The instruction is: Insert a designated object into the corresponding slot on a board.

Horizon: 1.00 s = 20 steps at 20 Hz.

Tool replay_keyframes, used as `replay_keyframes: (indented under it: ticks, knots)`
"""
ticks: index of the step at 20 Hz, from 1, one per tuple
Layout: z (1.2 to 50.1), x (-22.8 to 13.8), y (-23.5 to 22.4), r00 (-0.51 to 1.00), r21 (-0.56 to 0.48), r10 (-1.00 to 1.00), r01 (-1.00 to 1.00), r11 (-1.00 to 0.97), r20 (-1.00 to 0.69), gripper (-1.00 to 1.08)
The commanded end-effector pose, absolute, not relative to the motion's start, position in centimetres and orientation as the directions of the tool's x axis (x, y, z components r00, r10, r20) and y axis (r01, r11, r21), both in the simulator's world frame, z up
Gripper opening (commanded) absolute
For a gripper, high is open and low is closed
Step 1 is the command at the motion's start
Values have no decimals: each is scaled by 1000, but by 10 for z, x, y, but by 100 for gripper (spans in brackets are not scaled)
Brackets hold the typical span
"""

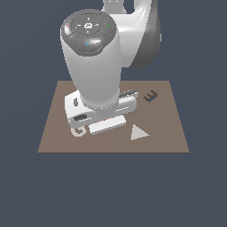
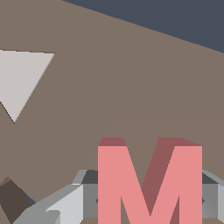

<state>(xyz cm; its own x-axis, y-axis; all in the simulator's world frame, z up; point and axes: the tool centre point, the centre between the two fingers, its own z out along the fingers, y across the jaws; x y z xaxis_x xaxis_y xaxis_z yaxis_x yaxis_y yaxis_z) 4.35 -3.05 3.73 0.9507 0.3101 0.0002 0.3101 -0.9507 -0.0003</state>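
In the wrist view the salmon-red M-shaped designated object point(image 2: 148, 183) stands upright between the grey fingers point(image 2: 85, 199) of my gripper point(image 2: 148, 201), which press on both of its sides. It hangs over bare brown board point(image 2: 131, 78). A dark recess corner point(image 2: 12, 202) shows at the picture's edge; I cannot tell whether it is the slot. In the exterior view the gripper point(image 1: 106, 125) is low over the board point(image 1: 53, 133), and the arm hides most of the block.
A pale grey triangle point(image 1: 138, 133) point(image 2: 22, 78) lies flat on the board beside the gripper. A small dark E-shaped recess point(image 1: 150, 95) sits toward the exterior view's right. A pale grey G point(image 1: 79, 130) peeks out under the hand.
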Motion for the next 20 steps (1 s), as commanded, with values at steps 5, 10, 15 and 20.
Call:
replay_keyframes:
  ticks: [5,10,15,20]
  knots:
    - [39,25,8,802,0,597,597,-802,0,-100]
    - [40,8,27,671,0,741,741,-671,0,-100]
    - [40,-8,39,557,0,830,830,-557,-1,-100]
    - [41,-20,45,473,-1,881,881,-473,-1,-100]
